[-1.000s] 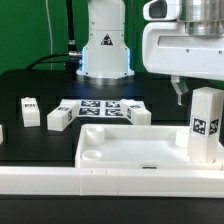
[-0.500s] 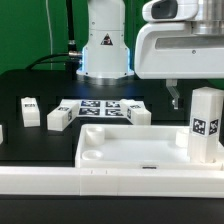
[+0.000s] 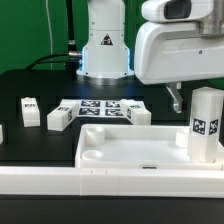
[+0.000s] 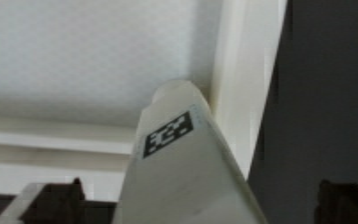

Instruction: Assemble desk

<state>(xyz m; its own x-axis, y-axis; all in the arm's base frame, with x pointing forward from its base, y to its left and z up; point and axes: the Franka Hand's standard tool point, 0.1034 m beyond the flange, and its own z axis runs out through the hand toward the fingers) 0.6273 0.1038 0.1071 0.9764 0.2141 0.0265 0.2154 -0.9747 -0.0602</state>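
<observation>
The desk top, a white slab with a raised rim, lies at the front of the table. One square white leg with a tag stands upright in its corner at the exterior view's right. My gripper hangs just above and behind that leg. In the wrist view the gripper is open. Its dark fingers stand wide on either side of the leg and do not touch it. Three more legs lie on the black table.
The marker board lies flat behind the slab, between the loose legs. The robot base stands at the back. A long white rail runs along the front edge. Another white piece shows at the exterior view's left edge.
The hand has turned in place, staying above the upright leg. The leg and slab have not moved.
</observation>
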